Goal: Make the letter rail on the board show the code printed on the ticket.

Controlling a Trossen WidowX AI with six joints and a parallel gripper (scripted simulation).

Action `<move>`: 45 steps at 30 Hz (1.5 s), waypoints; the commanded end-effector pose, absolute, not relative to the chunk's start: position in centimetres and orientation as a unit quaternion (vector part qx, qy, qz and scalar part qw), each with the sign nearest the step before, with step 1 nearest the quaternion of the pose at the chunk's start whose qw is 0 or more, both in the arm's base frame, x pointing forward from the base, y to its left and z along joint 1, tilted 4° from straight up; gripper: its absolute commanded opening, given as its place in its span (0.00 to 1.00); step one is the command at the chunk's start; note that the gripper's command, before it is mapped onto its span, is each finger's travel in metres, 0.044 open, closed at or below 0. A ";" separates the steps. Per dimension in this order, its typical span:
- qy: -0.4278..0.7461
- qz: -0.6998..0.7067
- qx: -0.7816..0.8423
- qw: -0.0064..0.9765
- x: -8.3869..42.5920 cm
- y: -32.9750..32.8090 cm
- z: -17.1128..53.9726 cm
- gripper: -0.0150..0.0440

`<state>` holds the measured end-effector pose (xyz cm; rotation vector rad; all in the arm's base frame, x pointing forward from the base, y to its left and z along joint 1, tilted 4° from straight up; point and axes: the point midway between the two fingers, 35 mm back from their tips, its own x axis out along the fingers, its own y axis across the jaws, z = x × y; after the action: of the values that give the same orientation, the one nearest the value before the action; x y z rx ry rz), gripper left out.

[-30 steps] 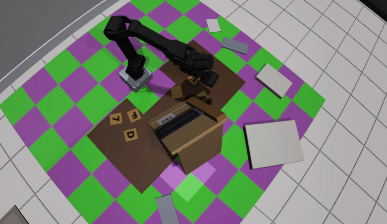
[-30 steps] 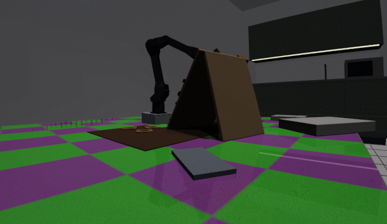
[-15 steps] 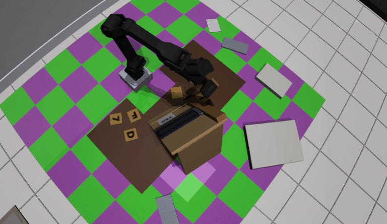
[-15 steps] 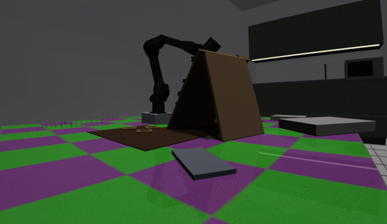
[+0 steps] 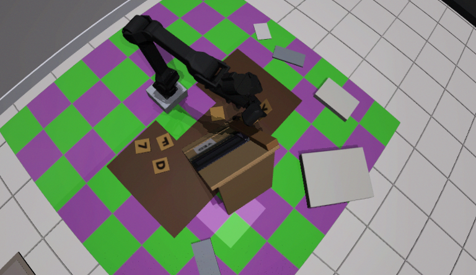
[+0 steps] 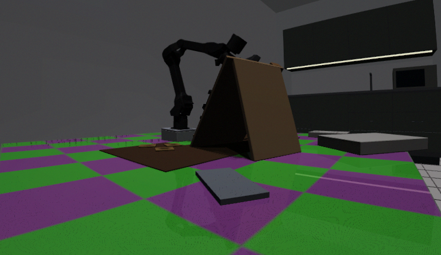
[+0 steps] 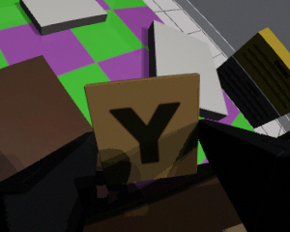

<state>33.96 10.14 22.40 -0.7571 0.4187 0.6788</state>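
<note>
The gripper (image 5: pixel 250 119) (image 7: pixel 148 133) clasps the Y tile (image 5: pixel 265 107) (image 7: pixel 147 128) between its fingers, raised beside the board (image 5: pixel 245 160) (image 6: pixel 266 109). The ticket (image 5: pixel 204 145), reading "YED," lies on the board above the dark rail (image 5: pixel 219 153). The 7 (image 5: pixel 142 145), F (image 5: pixel 165 141) and D (image 5: pixel 160 165) tiles rest apart on the brown mat (image 5: pixel 168 202) (image 6: pixel 169 159), across the board from a blank-looking tile (image 5: pixel 217 113).
</note>
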 end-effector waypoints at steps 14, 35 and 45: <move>0.210 0.255 -0.264 0.906 34.0 4.7 24.1 0.25; 0.243 0.123 -0.155 0.950 33.5 -5.7 23.8 0.25; 0.254 0.047 -0.115 0.959 32.1 -11.1 23.4 0.25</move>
<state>32.74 -9.11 23.75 -0.2620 0.5092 0.1518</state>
